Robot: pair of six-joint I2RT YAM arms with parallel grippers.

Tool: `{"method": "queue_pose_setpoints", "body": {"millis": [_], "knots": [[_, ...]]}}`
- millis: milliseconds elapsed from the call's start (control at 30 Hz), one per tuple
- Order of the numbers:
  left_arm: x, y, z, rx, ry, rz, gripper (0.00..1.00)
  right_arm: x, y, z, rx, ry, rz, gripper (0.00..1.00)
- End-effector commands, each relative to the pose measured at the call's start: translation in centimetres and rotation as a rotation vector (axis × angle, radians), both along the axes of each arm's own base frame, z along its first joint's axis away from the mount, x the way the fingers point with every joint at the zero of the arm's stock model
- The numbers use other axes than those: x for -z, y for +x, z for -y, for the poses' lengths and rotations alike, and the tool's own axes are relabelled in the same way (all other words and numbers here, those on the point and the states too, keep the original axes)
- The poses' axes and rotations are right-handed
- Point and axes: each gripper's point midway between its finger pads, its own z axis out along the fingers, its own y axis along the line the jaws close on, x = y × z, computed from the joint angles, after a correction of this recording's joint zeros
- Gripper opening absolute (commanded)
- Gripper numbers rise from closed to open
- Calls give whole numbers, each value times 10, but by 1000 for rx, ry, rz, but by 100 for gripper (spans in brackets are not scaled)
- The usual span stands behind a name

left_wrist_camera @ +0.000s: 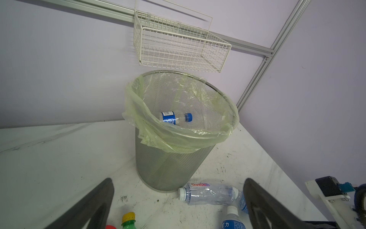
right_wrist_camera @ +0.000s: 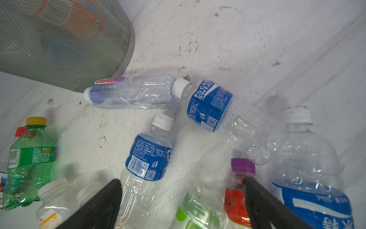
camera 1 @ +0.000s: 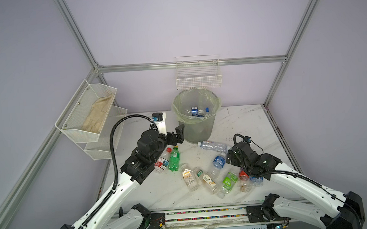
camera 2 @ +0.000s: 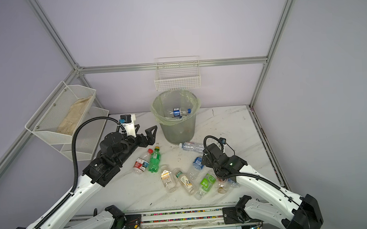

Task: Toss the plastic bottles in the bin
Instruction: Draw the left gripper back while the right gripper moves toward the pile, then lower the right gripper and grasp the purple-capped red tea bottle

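Note:
The bin stands at the table's back, its green bag folded over the rim, with a blue-labelled bottle inside. Several plastic bottles lie on the table: a green one, a crushed clear one by the bin's foot, and a blue-labelled one. My left gripper hangs open and empty just left of the bin. My right gripper is open low over the right-hand bottles, holding nothing.
A white wire basket hangs on the back wall above the bin. A white mesh two-tier shelf with a cloth in it is fixed at the left. More bottles lie near the table's front right.

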Motion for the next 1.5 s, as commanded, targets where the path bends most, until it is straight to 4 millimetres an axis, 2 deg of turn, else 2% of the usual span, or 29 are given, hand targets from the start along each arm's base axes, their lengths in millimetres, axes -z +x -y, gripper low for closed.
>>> {"method": "queue_pose_setpoints", "body": {"millis": [0, 167, 333, 467, 600, 800, 967, 1100, 1467], "knots": [[10, -6, -5, -18, -23, -2, 100, 25, -21, 16, 106, 15, -100, 96], [19, -8, -9, -30, -14, -15, 100, 32, -38, 40, 245, 26, -123, 94], [25, -9, -9, -27, -6, -29, 100, 31, -49, 47, 312, 98, -120, 91], [28, -11, -12, -36, -7, -33, 100, 34, -50, 44, 275, 69, -149, 87], [29, -14, -16, -46, -3, -33, 100, 46, -53, 36, 246, 25, -239, 82], [29, -18, -22, -62, 5, -29, 100, 61, -54, 33, 280, -58, -340, 81], [33, -19, -25, -70, 19, -33, 100, 53, -55, 36, 323, -71, -345, 81], [34, -19, -27, -77, 20, -31, 100, 48, -64, 39, 343, -76, -374, 81], [39, -20, -29, -85, 30, -32, 100, 57, -87, 28, 299, -56, -425, 76]]}}
